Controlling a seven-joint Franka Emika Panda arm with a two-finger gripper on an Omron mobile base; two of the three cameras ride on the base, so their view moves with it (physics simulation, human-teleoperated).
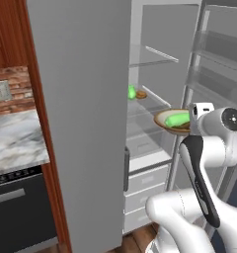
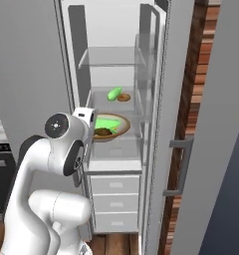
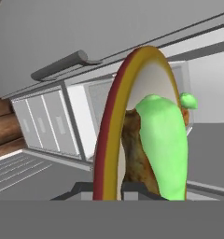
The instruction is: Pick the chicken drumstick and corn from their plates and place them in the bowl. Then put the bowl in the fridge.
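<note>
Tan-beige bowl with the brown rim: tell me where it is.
The tan-beige bowl, clamped at its rim by the gripper, hangs in front of the open grey fridge.

Both base cams behind the arm, left and right, sharing the open fridge (image 1: 155, 123); hand cam rolled, tight on bowl (image 3: 109, 140) rim.

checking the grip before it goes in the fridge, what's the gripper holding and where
The gripper is shut on the bowl, pinching its rim at the near edge, with the corn and chicken drumstick inside.

Matt grey fridge (image 1: 81, 123), clear glass shelves (image 2: 109, 57), glossy bowl (image 3: 109, 140).
</note>
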